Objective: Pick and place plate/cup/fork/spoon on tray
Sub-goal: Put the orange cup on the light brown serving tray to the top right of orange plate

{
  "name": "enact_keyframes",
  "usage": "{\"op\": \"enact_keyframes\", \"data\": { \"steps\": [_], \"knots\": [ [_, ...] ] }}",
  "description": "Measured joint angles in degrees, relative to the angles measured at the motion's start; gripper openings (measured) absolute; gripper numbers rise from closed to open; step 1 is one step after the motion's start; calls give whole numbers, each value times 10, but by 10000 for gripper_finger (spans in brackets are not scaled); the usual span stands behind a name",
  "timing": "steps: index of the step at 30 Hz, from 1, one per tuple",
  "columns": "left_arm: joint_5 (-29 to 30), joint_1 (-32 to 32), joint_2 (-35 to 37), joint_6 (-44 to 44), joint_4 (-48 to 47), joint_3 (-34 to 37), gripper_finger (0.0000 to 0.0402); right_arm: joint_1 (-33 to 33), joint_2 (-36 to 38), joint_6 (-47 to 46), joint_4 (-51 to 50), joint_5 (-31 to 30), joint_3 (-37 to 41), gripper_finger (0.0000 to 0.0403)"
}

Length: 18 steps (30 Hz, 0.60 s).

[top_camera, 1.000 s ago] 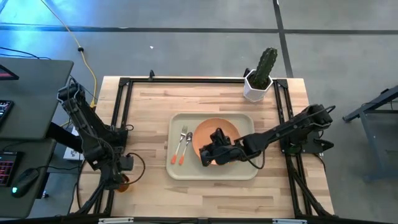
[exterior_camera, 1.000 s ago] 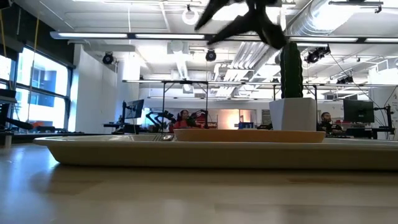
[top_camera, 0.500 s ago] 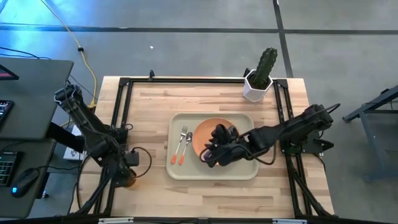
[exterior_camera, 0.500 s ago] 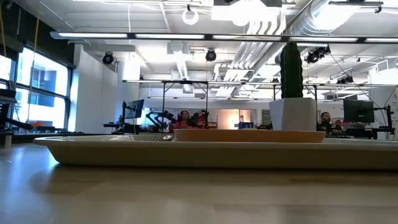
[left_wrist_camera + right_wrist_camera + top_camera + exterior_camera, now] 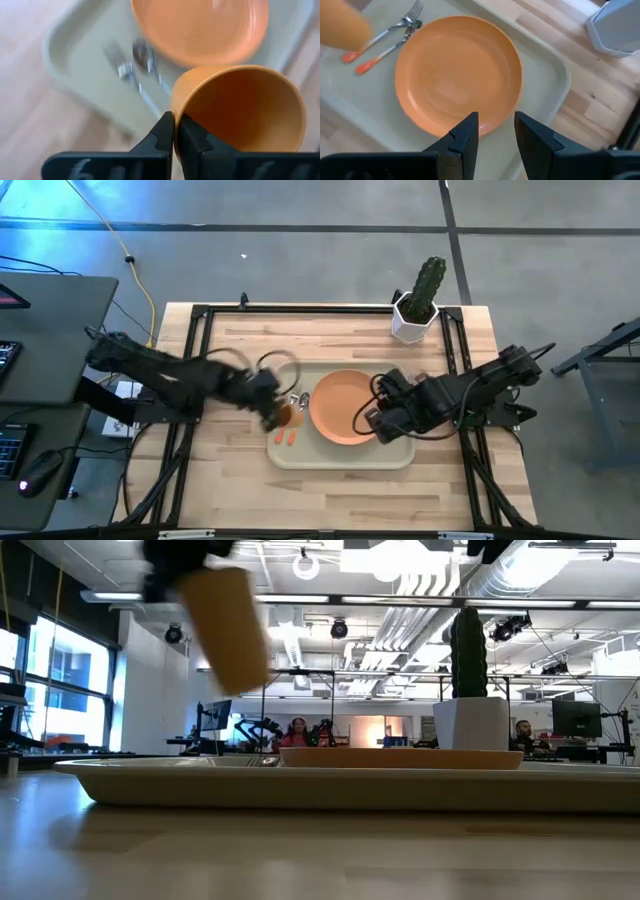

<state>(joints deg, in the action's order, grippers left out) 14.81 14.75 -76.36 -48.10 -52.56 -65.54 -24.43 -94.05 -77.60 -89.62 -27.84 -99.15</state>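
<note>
cup (image 5: 240,117) hangs tilted above the tray (image 5: 340,457), its rim pinched by the left hand (image 5: 174,131), over the fork (image 5: 395,27) and spoon (image 5: 387,52) beside the plate (image 5: 457,75), likely heading for bare tray. right hand (image 5: 496,131) hovers at the plate's edge, fingers apart, holding nothing.

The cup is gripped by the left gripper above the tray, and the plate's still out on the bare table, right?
Not quite. The cup is indeed pinched by the left gripper above the tray, but the plate already lies on the tray, as the right wrist view shows.
</note>
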Motion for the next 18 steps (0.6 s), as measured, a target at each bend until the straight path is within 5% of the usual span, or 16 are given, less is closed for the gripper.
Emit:
{"op": "enact_keyframes", "data": {
  "steps": [10, 18],
  "knots": [
    [30, -138, -161, 129, 178, -147, 4, 4, 62, 19, 10, -86, 7, 119],
    [-49, -181, -285, 212, 353, -234, 4, 5, 158, 107, -3, -89, 7, 119]
  ]
}}
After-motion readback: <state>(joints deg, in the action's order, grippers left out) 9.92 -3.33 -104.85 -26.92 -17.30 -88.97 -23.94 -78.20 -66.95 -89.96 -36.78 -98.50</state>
